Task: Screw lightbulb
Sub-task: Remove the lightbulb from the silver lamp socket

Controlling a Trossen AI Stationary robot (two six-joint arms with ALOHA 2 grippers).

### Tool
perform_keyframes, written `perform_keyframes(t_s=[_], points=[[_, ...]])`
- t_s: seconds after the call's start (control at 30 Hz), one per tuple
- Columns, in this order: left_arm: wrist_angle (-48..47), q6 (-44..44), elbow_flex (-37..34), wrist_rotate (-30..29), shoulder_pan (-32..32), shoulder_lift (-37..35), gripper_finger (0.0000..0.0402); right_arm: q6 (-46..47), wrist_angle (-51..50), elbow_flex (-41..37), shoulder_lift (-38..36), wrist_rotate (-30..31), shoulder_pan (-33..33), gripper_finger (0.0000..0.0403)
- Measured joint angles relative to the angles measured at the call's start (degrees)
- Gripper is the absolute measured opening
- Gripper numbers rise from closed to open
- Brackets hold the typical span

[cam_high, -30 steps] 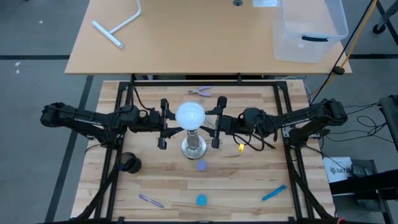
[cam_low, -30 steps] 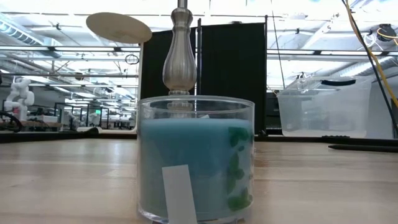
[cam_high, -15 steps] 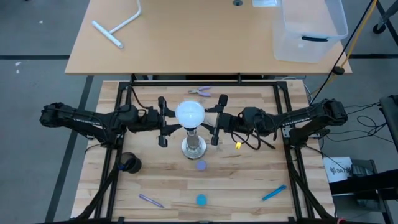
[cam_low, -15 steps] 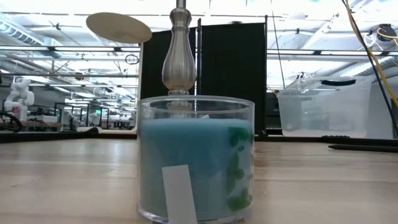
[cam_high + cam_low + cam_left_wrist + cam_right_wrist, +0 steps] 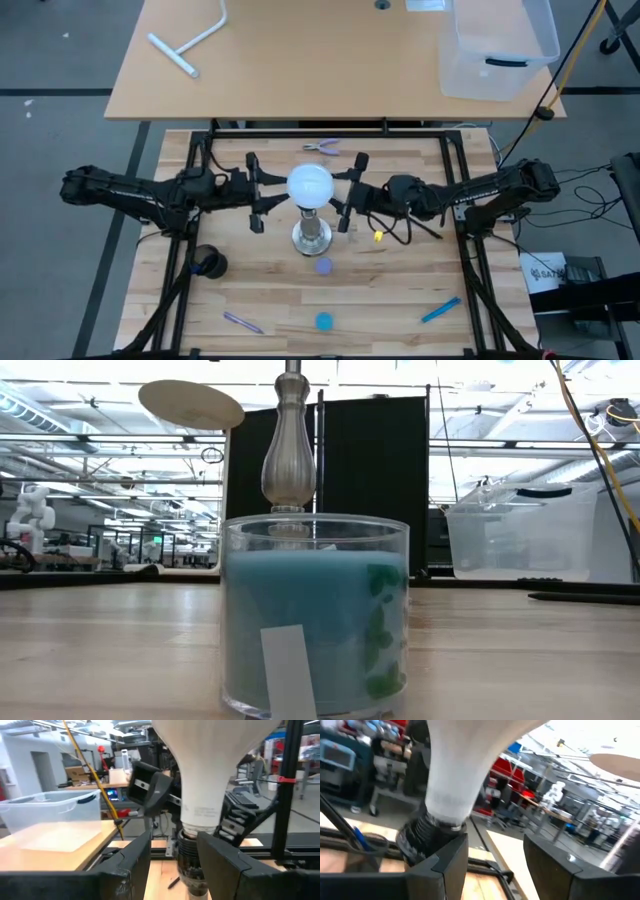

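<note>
At table centre, atop the socket stand (image 5: 311,235): lightbulb (image 5: 309,184) seated base-down in the black socket | step: threading, mid re-grip | left gripper (image 5: 256,193) and right gripper (image 5: 350,190) parted wide, flanking the neck, touching nothing | next: close on neck, twist.

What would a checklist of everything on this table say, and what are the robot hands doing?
Surface: wooden table, mostly bare.
Job's things: lightbulb sitting on top of the silvery socket stand.
Clutter: pliers, blue candle jar, blue pen, purple pen, two small discs.
Hands: left hand open, left of the bulb; right hand open, right of it; neither grips it.
Cables: black wires and a yellow piece by the right arm.
Surroundings: second table with clear bin.
</note>
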Motion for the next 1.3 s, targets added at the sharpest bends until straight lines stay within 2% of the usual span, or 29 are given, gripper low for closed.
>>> perform_keyframes(t_s=[0.17, 0.47, 1.17, 1.3], points=[[0.65, 1.53, 0.0, -3.55, -0.17, -0.52, 0.0163, -1.75, -0.75, 0.0, -0.56, 2.03, 1.91, 0.0185], [4.49, 1.14, 0.0, -3.35, 2.72, 1.7, 0.0163, -1.78, 0.6, 0.0, -1.62, 1.87, 4.72, 0.0185], [10.56, 1.43, 0.0, -2.61, 1.47, 3.59, 0.0163, -1.97, 4.56, -0.02, -1.58, 1.31, 4.65, 0.0185], [10.47, 1.46, 0.0, -2.61, 1.46, 3.56, 0.0163, -1.98, 4.68, -0.02, -1.58, -1.24, 4.65, 0.0185]])
